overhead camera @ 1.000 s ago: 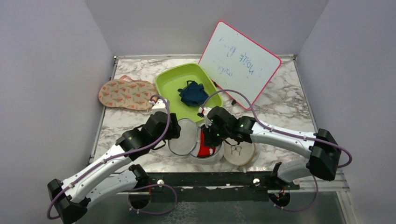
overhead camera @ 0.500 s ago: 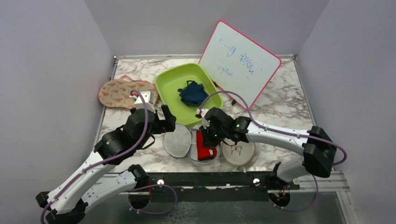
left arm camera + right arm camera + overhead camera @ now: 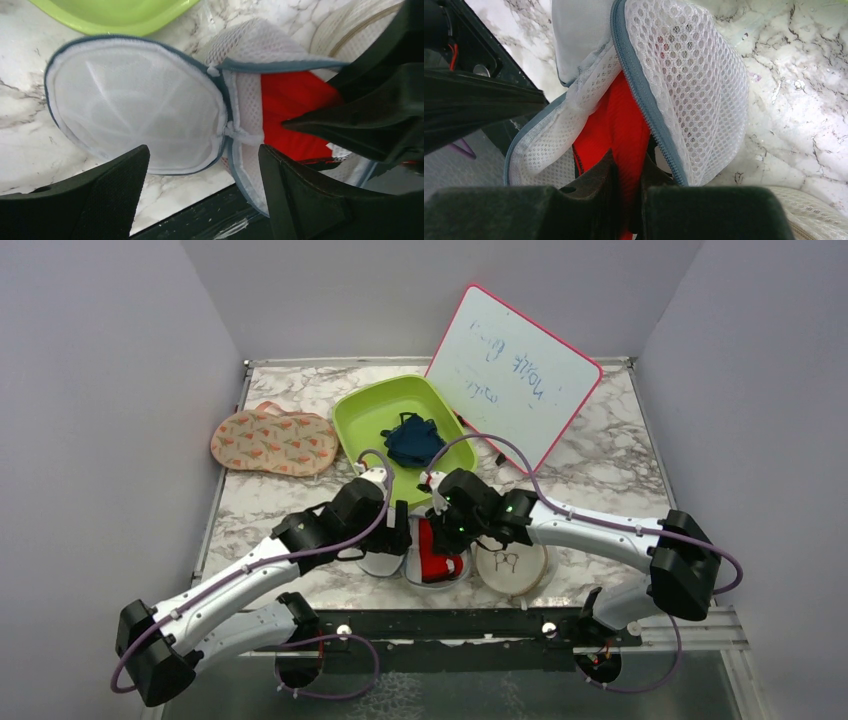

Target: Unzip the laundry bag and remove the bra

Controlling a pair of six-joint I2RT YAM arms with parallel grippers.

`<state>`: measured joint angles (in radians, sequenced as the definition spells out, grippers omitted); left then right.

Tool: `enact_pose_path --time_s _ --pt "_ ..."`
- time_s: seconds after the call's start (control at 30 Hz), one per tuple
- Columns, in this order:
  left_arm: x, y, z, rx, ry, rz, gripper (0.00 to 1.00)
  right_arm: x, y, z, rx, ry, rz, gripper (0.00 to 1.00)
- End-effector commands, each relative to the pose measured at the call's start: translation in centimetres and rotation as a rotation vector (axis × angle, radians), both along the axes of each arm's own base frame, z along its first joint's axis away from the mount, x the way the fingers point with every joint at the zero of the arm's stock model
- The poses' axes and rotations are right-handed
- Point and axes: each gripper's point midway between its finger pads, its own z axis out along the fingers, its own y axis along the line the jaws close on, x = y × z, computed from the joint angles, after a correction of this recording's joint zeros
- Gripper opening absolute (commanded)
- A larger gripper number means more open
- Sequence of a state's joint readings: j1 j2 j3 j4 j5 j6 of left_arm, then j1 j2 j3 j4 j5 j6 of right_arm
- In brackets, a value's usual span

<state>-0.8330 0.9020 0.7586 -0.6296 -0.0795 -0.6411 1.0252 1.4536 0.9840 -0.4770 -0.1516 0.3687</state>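
1 whiteboard [image 3: 515, 375] shows illegible scribbles; right pincer [image 3: 626, 169] grips bra [image 3: 624, 120].

Bright, even, diffuse overhead light. Top view is sharp, with soft short shadows under both arms on the marble desk [image 3: 620, 470] and a faint sheen on the whiteboard [image 3: 515, 375]. Left wrist view: left fingers [image 3: 310, 200] dark and soft-focus, frame slightly blurred. Right wrist view: right fingers [image 3: 594, 182] are out-of-focus silhouettes, laundry bag [image 3: 694, 90] mesh crisp, bra [image 3: 624, 125] oversaturated red.

Green tray [image 3: 362, 420] holding blue cloth [image 3: 413, 440], whiteboard [image 3: 512, 375], possibly patterned pouch [image 3: 272, 443]
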Motion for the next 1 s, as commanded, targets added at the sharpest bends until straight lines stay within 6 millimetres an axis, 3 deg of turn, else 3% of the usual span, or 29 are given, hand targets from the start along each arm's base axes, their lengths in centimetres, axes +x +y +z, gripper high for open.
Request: enact_pose_path --time_s 0.0,0.13,0.27,0.6,0.7,0.87,0.97 --pt "-0.3 -1.9 0.1 -0.088 0.003 -0.042 0.76 0.9 1.4 2.0 0.067 -0.029 0.005 0.08" --pt "-0.5 -3.9 -0.9 -0.098 0.007 -0.083 0.77 0.8 1.4 2.1 0.070 -0.032 0.004 0.08" --pt "-0.3 -4.1 -2.3 -0.008 -0.006 -0.079 0.75 0.8 1.3 2.2 0.070 -0.030 0.005 0.08" --pt "1.2 -0.6 -3.7 0.115 -0.064 0.073 0.32 -0.2 0.5 1.8 0.078 -0.014 0.025 0.08" --pt "1.2 0.0 -4.1 0.140 -0.059 0.089 0.16 -0.8 -0.1 1.7 0.086 -0.027 0.058 0.02" --pt "1.1 1.1 -4.2 0.166 -0.061 0.112 0.04 -1.6 -0.6 2.1 0.134 -0.059 0.114 0.01" --pt "1.1 1.3 -4.0 0.152 -0.063 0.126 0.00 -2.7 0.0 3.6 0.219 -0.078 0.197 0.01"
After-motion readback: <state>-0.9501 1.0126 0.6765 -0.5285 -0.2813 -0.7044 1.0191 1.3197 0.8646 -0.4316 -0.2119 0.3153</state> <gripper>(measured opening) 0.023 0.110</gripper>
